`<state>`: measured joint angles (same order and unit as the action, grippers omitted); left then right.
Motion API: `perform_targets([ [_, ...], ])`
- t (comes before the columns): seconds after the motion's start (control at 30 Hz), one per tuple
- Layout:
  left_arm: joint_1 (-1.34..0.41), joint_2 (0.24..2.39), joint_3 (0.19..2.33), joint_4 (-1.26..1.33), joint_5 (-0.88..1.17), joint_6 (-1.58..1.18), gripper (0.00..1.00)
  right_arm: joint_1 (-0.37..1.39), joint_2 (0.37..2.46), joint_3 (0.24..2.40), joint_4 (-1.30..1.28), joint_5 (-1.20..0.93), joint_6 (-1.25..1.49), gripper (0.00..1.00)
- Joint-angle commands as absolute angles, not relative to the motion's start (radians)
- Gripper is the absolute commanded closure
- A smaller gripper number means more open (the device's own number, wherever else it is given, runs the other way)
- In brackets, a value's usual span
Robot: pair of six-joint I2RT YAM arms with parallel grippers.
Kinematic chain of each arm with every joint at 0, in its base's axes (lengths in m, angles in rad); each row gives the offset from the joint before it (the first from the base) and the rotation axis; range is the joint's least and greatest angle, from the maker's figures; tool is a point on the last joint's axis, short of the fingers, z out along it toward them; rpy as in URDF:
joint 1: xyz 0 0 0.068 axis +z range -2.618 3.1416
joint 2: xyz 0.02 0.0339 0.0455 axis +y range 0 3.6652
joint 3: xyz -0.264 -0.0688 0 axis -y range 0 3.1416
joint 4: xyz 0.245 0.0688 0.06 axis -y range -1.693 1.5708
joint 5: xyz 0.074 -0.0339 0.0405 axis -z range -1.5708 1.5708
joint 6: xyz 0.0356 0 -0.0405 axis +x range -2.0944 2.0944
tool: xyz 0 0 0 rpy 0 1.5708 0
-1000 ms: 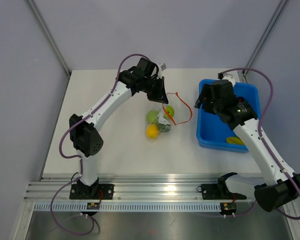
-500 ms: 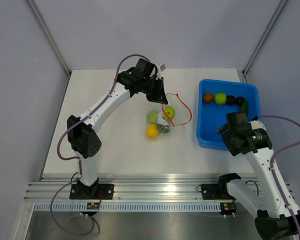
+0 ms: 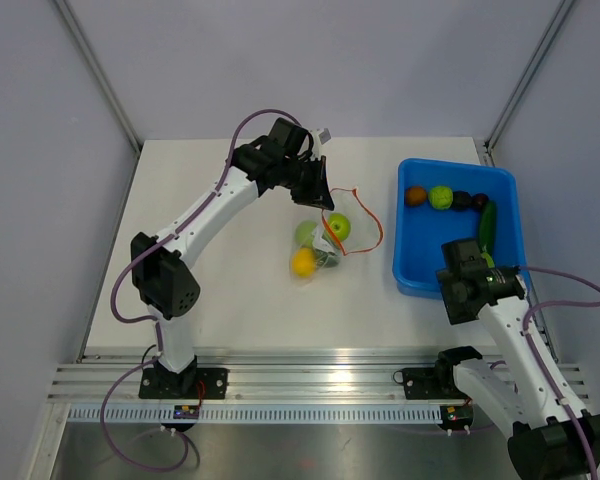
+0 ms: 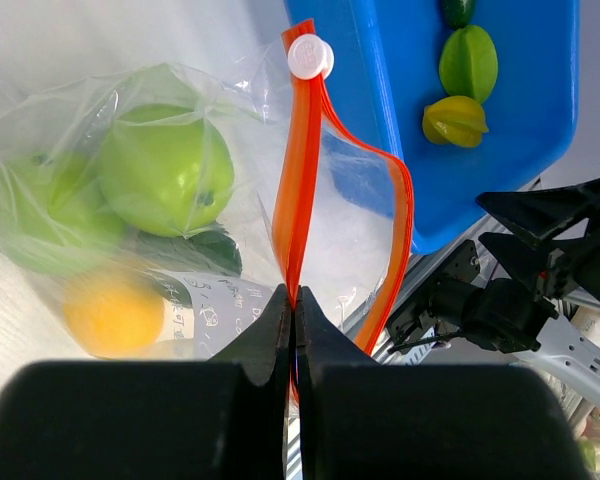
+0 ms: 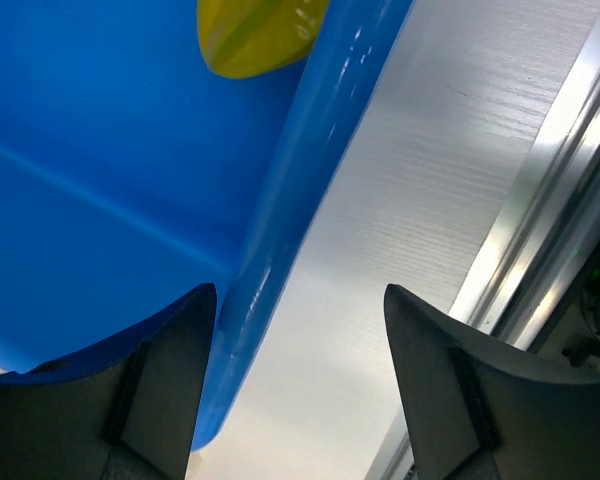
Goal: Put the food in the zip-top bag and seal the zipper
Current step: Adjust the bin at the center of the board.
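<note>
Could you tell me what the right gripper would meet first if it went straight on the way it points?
Most likely the tray: its rim runs between the right gripper's open fingers, with bare table just beside it. Depth is unclear.

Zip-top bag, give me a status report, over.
Left gripper shut on the zipper, bag mouth gaping. Right gripper open, empty, over the blue tray rim. Fruit bagged, more in tray. Nothing blocking.

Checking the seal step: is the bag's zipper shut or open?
Open: the zipper splits into two orange strips gaping apart from the white slider, with the left claw pinching it.
</note>
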<state>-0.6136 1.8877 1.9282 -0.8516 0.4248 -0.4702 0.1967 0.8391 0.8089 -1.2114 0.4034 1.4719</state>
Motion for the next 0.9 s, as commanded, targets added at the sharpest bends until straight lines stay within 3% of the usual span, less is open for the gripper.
perform_targets([
  [0.0,-0.609,1.828,1.936,-0.816,0.442,-0.451,1.00,0.178,0.825,0.772,-1.097,0.474,1.523,0.25],
  [0.13,-0.609,1.827,1.942,-0.821,0.445,-0.451,1.00,0.169,0.830,0.764,-1.034,0.495,1.467,0.39],
  [0.17,-0.609,1.827,1.942,-0.825,0.445,-0.449,1.00,0.169,0.841,0.775,-1.034,0.502,1.453,0.53],
  [0.3,-0.609,1.819,1.933,-0.821,0.440,-0.449,1.00,0.170,0.876,0.882,-1.061,0.529,1.361,0.80],
  [0.7,-0.609,1.789,1.896,-0.798,0.436,-0.456,1.00,0.169,1.066,1.360,-1.353,0.572,1.152,0.93],
  [0.87,-0.609,1.773,1.875,-0.778,0.440,-0.465,1.00,0.169,1.129,1.433,-1.407,0.604,1.111,0.95],
])
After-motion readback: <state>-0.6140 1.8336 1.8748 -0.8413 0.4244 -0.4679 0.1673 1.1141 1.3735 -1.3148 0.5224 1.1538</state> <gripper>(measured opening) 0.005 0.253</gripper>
